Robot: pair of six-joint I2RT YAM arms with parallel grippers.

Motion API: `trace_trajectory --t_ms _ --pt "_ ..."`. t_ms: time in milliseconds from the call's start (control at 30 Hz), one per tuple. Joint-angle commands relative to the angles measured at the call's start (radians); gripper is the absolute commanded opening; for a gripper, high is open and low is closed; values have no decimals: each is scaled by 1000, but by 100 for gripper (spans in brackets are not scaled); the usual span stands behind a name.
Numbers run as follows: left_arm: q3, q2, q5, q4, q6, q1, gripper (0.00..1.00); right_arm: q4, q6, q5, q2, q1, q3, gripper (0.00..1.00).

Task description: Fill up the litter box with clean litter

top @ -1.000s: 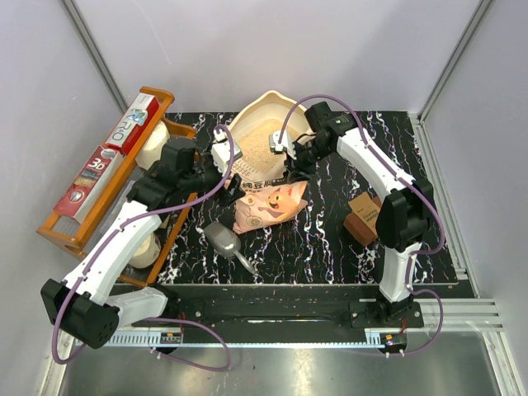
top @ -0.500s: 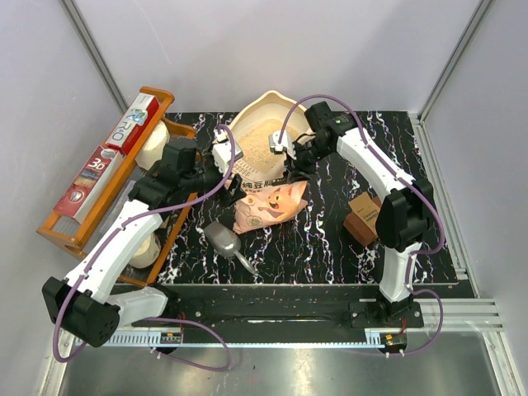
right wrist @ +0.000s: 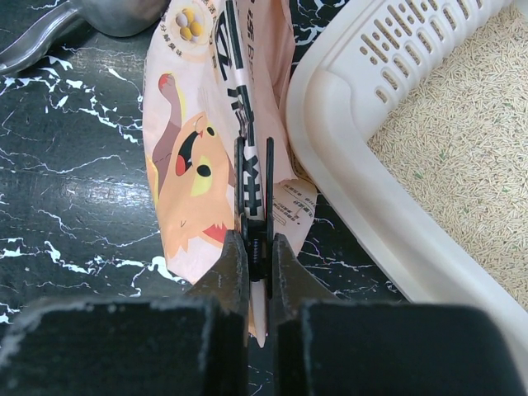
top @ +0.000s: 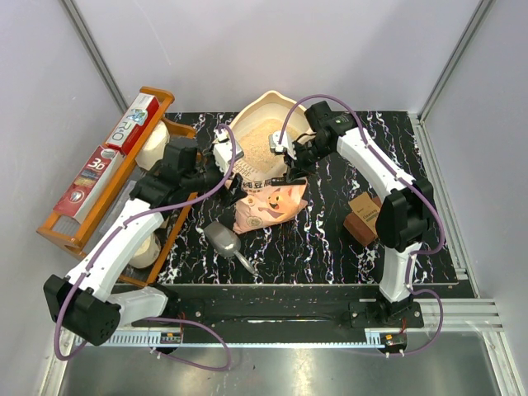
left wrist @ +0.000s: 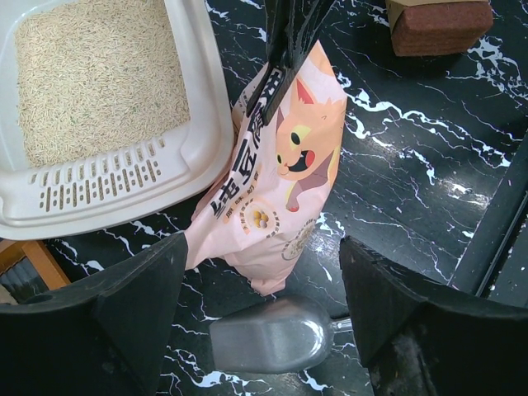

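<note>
Since the earlier frame, the jaws of the right gripper [right wrist: 254, 177] have closed. They are now pinched flat on the upper edge of the pink crinkled plastic bag [left wrist: 280, 181] printed with a cartoon cat. Neither arm has shifted noticeably in the top view.

1. Litter box. I see the large cream-beige plastic litter box [left wrist: 198, 124] at the far middle of the black marbled surface [left wrist: 412, 165]. The pale beige granular clean litter [left wrist: 99, 74] covers its floor in a loose layer.

2. Right gripper. It sits just beside the slotted near rim of the litter box. The pink bag hangs from its jaws, and the bag's lower end rests on the surface on the near side of the box. The upper part of the bag lies against the box rim.

3. Left gripper [left wrist: 260, 276]. Its jaws stand wide apart and grip nothing. In the top view it is at the near left corner of the litter box, and its wrist camera looks down on the bag's lower end.

4. Other items.
- A grey metal scoop [left wrist: 268, 334] lies on the surface just beyond the bag's lower end, away from the litter box.
- A brown rectangular block [left wrist: 437, 25] sits well to the right of the box.
- The orange wooden rack [top: 107, 173] stands to the left of the box.
</note>
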Motion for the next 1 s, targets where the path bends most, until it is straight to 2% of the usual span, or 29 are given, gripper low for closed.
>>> trace_trajectory --t_ms 0,233,367,433,467,533,567,600,667,767,867,967 --pt "-4 6 31 51 -9 6 79 -16 -10 -10 -52 9 51 0" --pt "-1 14 26 48 8 5 78 56 67 2 -147 1 62 0" --pt "12 20 25 33 15 5 78 117 208 -1 -224 -25 -10 0" --pt "10 16 20 21 15 5 78 178 309 -30 -295 -74 -118 0" --pt "4 11 12 13 17 6 78 236 437 -38 -325 -98 -169 0" --pt "-7 -6 -9 2 12 5 78 292 562 -39 -423 -159 -336 0" --pt "-30 -13 -88 4 -26 5 81 348 698 -13 -455 -170 -396 0" --pt "-56 -47 -159 68 -70 6 82 363 748 16 -489 -178 -504 0" --pt "-138 -96 -285 137 -145 14 85 372 825 10 -578 -193 -603 0" --pt "-177 -158 -267 176 -160 17 86 373 888 -25 -655 -193 -749 0" --pt "-143 -114 -284 112 -231 16 86 373 923 -16 -663 -193 -830 0" --pt "-116 -69 -294 58 -296 16 85 412 993 60 -626 -198 -875 0"
